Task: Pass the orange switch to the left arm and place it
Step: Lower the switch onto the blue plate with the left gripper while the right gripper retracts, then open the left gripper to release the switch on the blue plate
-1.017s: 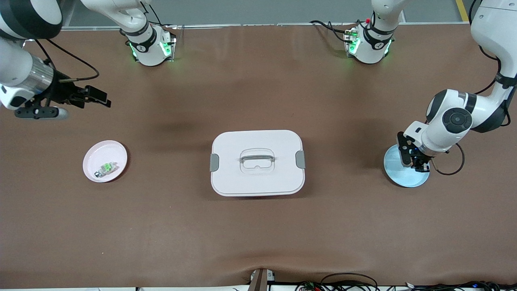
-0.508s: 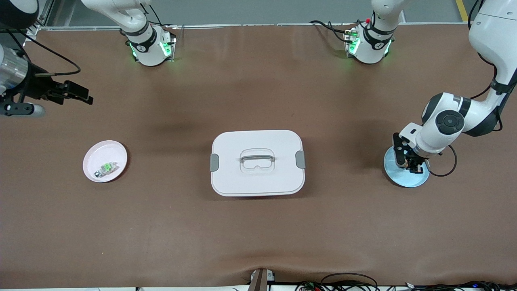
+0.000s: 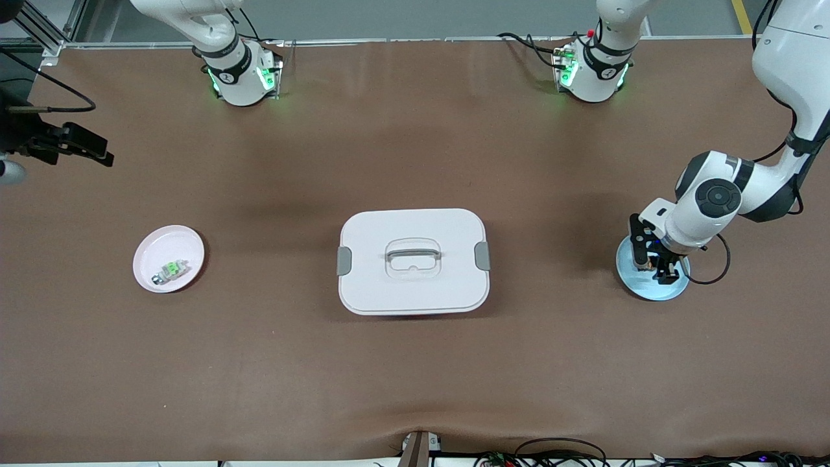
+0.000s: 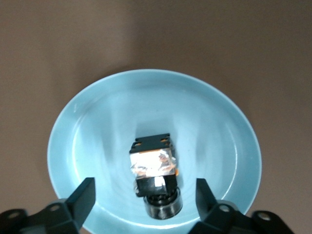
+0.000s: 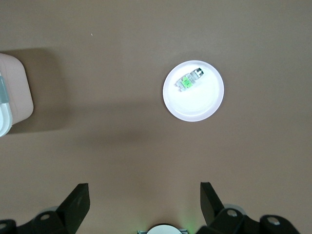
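Brown matting covers the whole table, with the box (image 3: 413,261) closed at its centre. At about three o'clock from the box, toward the left arm's end, sits a blue plate (image 3: 650,287), and the orange switch (image 4: 152,164) lies in it, a little off the plate's middle. The left gripper (image 3: 652,264) hangs low over that plate with its jaws spread wide, one finger on each side of the switch and neither touching it.

To grasp well, I judge the gripper should come straight down until the pads bracket the blocky body, not the round metal part at its end, then close gently so the small piece does not skate on the glazed surface.

At nine o'clock from the box, a white plate (image 3: 168,250) holds a green-and-white component (image 3: 169,271). The right gripper (image 3: 71,146) waits high over the mat at roughly eleven o'clock from that plate, jaws apart and holding nothing.
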Robot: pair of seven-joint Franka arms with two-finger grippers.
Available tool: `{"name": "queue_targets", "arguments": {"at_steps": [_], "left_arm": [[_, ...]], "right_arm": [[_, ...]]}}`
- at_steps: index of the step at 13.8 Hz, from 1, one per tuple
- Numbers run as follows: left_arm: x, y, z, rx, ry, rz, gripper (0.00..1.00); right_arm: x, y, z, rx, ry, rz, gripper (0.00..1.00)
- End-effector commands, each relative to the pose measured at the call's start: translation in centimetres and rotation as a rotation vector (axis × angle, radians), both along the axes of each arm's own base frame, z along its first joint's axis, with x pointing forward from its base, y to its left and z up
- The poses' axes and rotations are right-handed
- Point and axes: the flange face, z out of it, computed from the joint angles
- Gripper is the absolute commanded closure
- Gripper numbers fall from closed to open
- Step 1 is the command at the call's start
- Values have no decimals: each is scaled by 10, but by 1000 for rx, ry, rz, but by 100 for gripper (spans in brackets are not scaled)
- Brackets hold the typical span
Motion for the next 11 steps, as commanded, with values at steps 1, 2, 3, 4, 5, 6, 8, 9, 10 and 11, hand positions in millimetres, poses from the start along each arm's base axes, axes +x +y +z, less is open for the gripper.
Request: {"name": "queue_targets", "arguments": {"at_steps": [1, 2, 3, 4, 5, 6, 8, 9, 10, 11], "left_arm": [[12, 11, 28, 24, -46, 29, 0], [18, 16, 34, 21, -40, 65, 0], [25, 17, 44, 12, -37, 100, 0], [33, 18, 55, 13, -27, 134, 0], [40, 9, 66, 19, -13, 153, 0], [43, 0, 76, 32, -2, 195, 0], [52, -5, 99, 67, 16, 262, 0], [56, -7, 112, 83, 27, 287, 0], [59, -7, 122, 82, 50, 327, 0], [62, -9, 137, 62, 64, 367, 0]], "right_arm": [[3, -9, 10, -19, -5, -23, 0], [3, -8, 9, -18, -3, -23, 0], [4, -8, 7, -18, 0, -23, 0], [3, -8, 6, -18, 4, -21, 0], [5, -5, 4, -18, 7, -17, 0], [7, -1, 2, -20, 10, -11, 0], [8, -2, 0, -18, 13, -15, 0], [8, -1, -1, -18, 16, -13, 0], [8, -1, -1, -18, 15, -13, 0], [9, -2, -1, -13, 15, -15, 0]]}}
